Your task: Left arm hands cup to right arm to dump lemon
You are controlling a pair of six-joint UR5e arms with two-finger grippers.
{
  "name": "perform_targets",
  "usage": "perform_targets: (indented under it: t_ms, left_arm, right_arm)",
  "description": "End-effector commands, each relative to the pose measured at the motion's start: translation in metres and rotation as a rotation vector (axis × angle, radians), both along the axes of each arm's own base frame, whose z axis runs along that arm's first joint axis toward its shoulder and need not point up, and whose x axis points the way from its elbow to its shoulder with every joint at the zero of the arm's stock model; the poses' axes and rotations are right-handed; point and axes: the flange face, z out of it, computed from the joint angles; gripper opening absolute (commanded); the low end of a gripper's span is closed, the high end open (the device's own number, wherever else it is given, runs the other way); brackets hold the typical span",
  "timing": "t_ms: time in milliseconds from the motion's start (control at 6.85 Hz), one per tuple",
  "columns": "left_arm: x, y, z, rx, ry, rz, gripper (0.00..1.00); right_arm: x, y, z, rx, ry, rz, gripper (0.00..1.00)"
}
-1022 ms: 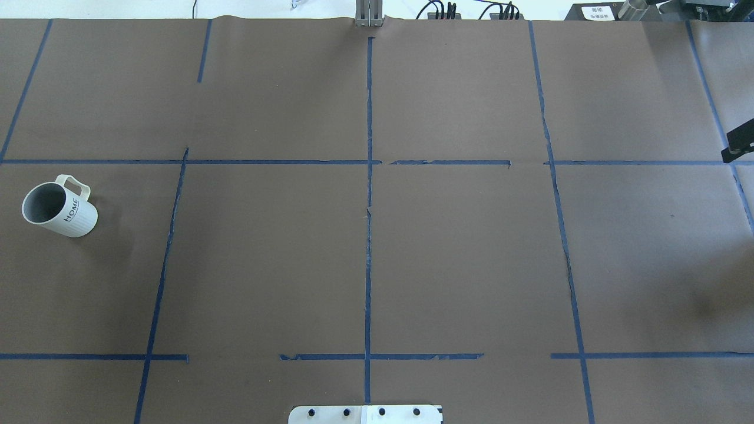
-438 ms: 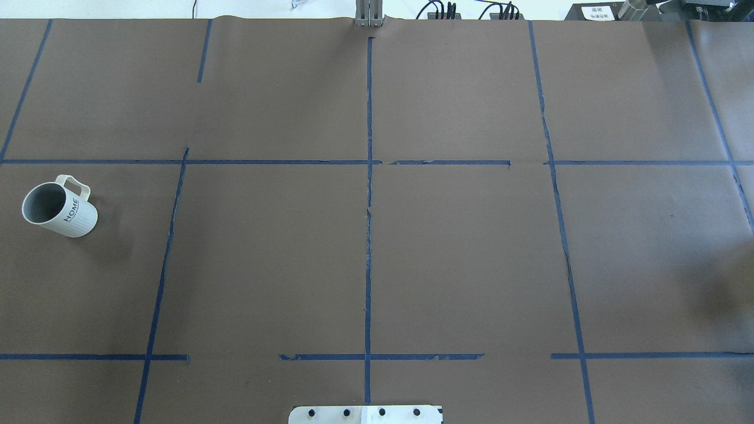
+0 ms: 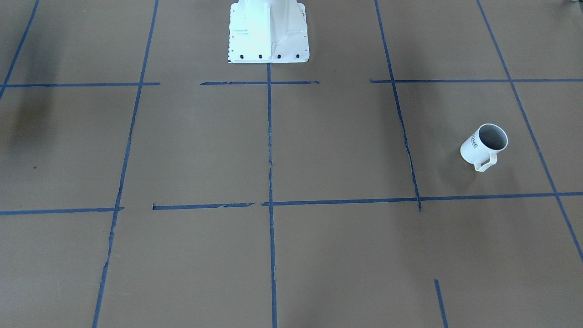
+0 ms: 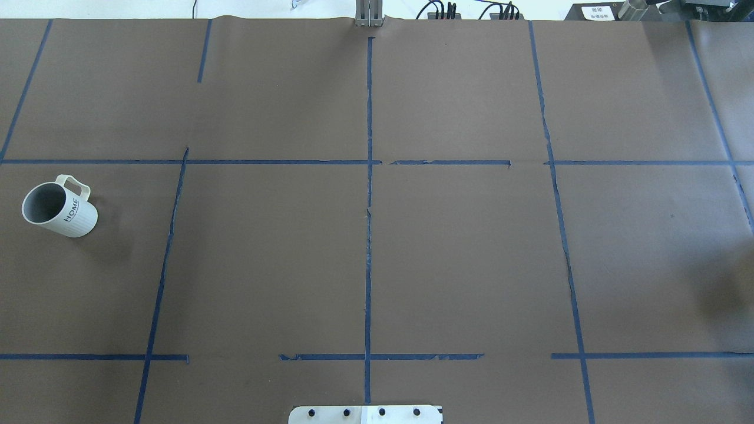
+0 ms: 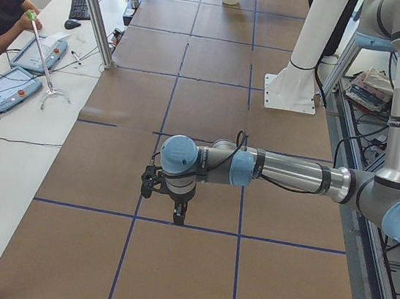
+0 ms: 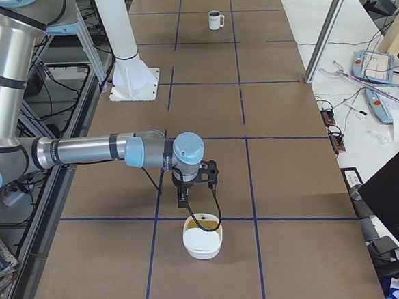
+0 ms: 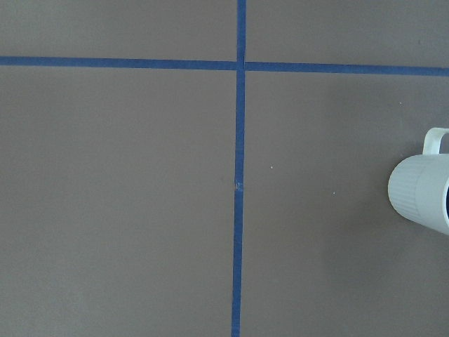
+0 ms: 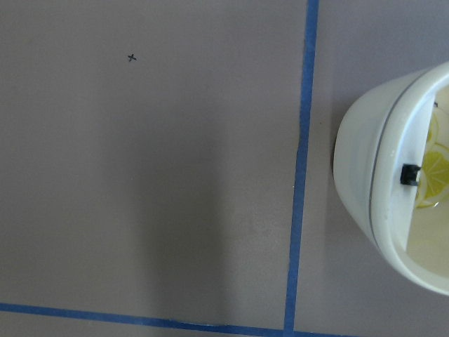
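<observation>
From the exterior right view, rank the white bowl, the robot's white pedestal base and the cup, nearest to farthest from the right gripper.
1. The bowl, just on the camera's side of the right gripper.
2. The pedestal base, farther along the table, toward the robot's edge.
3. The cup, at the table's far end.

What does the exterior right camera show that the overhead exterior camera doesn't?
Only exterior right: the right arm stretched out low over the table, its wrist close to a white bowl with a yellow lemon slice inside, plus a side bench with teach pendants.
Only overhead: the cup near enough to read HOME on its side and see its grey inside. No arm appears there.
Both: that cup standing upright with nothing gripping it, the brown table with blue tape lines, and the robot's white base plate.
</observation>
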Motion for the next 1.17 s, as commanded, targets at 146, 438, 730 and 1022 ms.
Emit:
perform_targets:
  t_ms: [146,438,730,1022]
  left_arm:
    - [-0.001,0.001,-0.005,0.047,-0.026,0.035,1.00]
    - [0.000,0.010,0.003,0.027,-0.024,0.034,1.00]
    - [0.000,0.012,0.001,0.045,-0.026,0.041,1.00]
    - [0.001,0.012,-0.007,0.060,-0.014,0.041,1.00]
  right_arm:
    - [0.001,-0.016,-0.012,0.093,0.030,0.046,1.00]
    - [0.002,-0.021,-0.020,0.111,0.033,0.049,1.00]
    - [0.002,-0.021,-0.020,0.111,0.035,0.049,1.00]
    - [0.002,-0.021,-0.019,0.110,0.035,0.049,1.00]
